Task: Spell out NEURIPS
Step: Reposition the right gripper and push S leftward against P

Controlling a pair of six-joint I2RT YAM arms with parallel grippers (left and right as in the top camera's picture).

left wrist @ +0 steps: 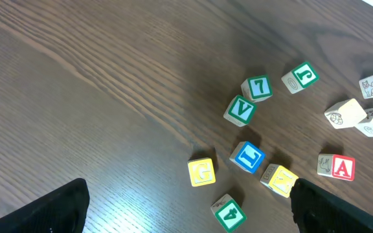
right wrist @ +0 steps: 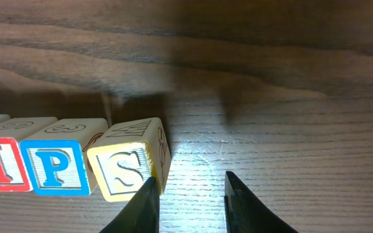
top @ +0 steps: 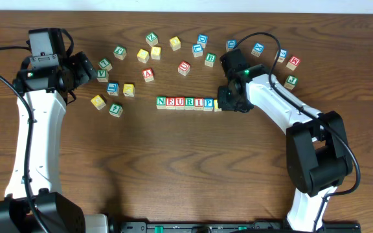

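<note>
S cube (right wrist: 127, 167): skewed at the right end of the row (top: 185, 102), against P (right wrist: 56, 167).
Right gripper (right wrist: 189, 188): fingers slightly apart, empty, just beside S; nudge its corner square, gently.
Left gripper (left wrist: 186, 197): spread wide; keep yours parked.

near side of letter row (top: 185, 102): bare table (top: 186, 162), wide passage. far side: loose cubes (top: 184, 67) scattered, gaps narrow. right gripper (top: 224, 105) crowds row's right end. left end free, left cluster (top: 113, 88) well apart beyond.
</note>
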